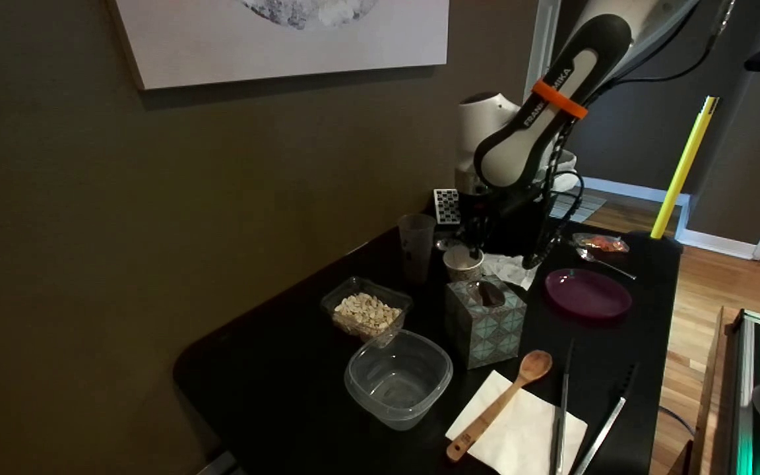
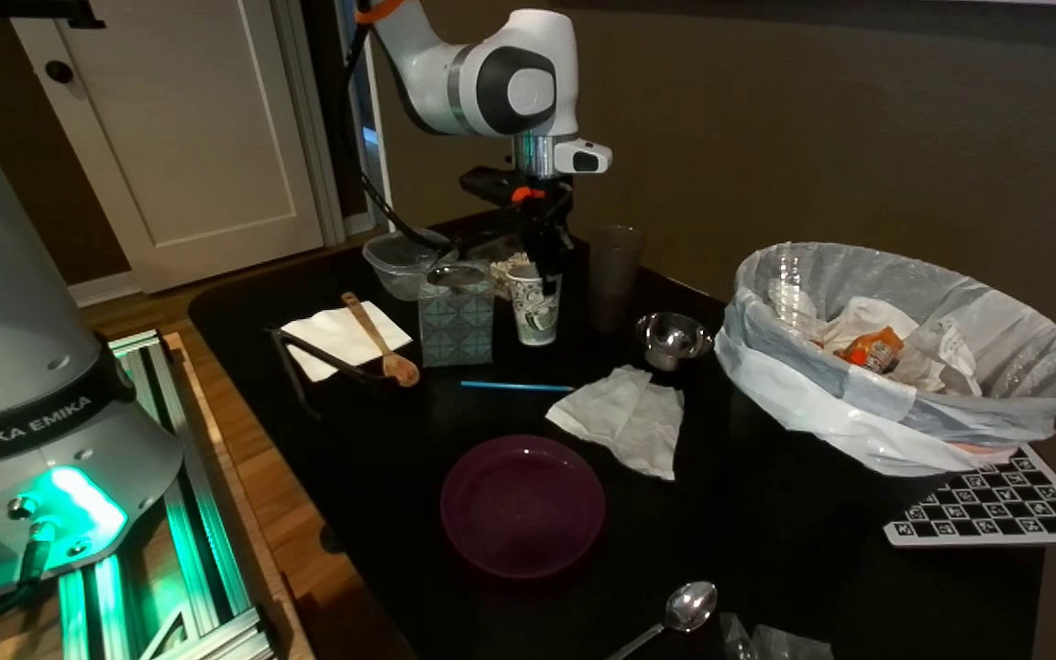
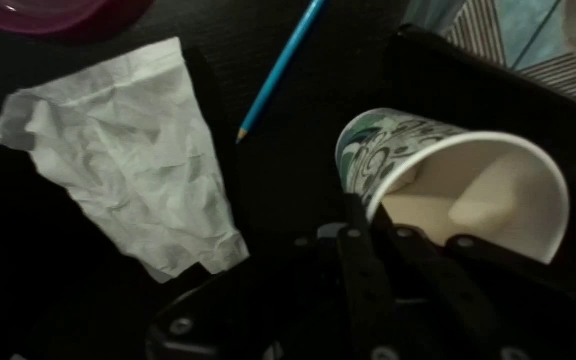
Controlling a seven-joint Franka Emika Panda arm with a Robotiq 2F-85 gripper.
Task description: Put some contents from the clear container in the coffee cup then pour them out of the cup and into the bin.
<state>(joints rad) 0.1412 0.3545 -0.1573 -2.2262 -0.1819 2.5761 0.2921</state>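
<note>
The coffee cup is a white patterned paper cup (image 2: pixel 535 316), upright; it also shows in the other exterior view (image 1: pixel 464 266) and the wrist view (image 3: pixel 403 137). My gripper (image 2: pixel 550 275) is shut on its rim, one finger inside and one outside, as the wrist view shows (image 3: pixel 368 205). Blurred pale beige shapes lie inside the cup; I cannot tell what they are. The beige contents (image 1: pixel 367 313) sit in the square clear container (image 1: pixel 332 305), which is mostly hidden behind the cup in an exterior view. The bin (image 2: pixel 821 431) has a pale liner and holds trash.
A tissue box (image 2: pixel 456 321) and a tall translucent cup (image 2: pixel 615 275) flank the coffee cup. A metal bowl (image 2: pixel 672 339), crumpled napkin (image 2: pixel 629 417), blue pencil (image 2: pixel 517 386), maroon plate (image 2: pixel 523 504) and larger clear tub (image 1: pixel 398 376) are around. The wall runs along the table.
</note>
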